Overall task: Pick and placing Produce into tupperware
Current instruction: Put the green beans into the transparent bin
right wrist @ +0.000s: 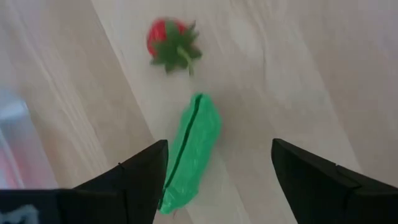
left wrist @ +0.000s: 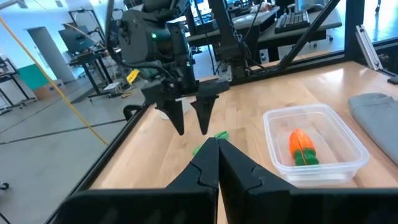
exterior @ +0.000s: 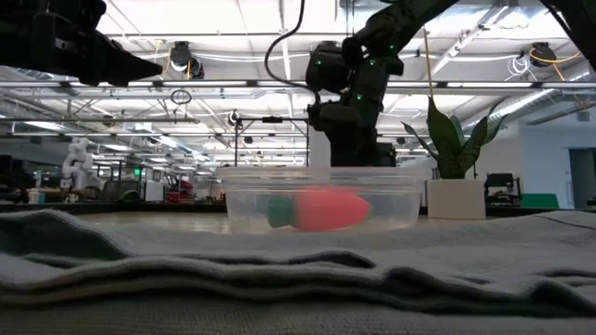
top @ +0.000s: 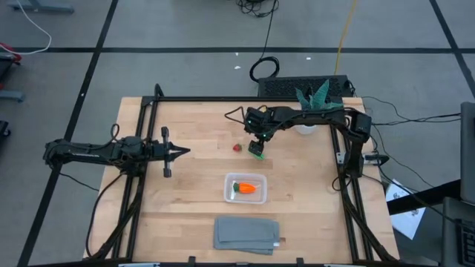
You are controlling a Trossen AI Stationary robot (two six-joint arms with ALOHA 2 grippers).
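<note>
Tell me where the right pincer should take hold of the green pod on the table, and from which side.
Grip the green pod across its narrow middle, coming straight down from above. It lies flat and alone on the table, the strawberry clear of its far end. The right pincer hangs open over it, one finger to each long side, so it likely needs only to descend and close.

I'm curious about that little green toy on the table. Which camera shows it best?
The right wrist view: the green piece lies large and unobstructed on the wood between the open right gripper's fingers, below the strawberry. The high view shows a green speck under that gripper. The left wrist view catches only bits. The low view doesn't show it.
</note>
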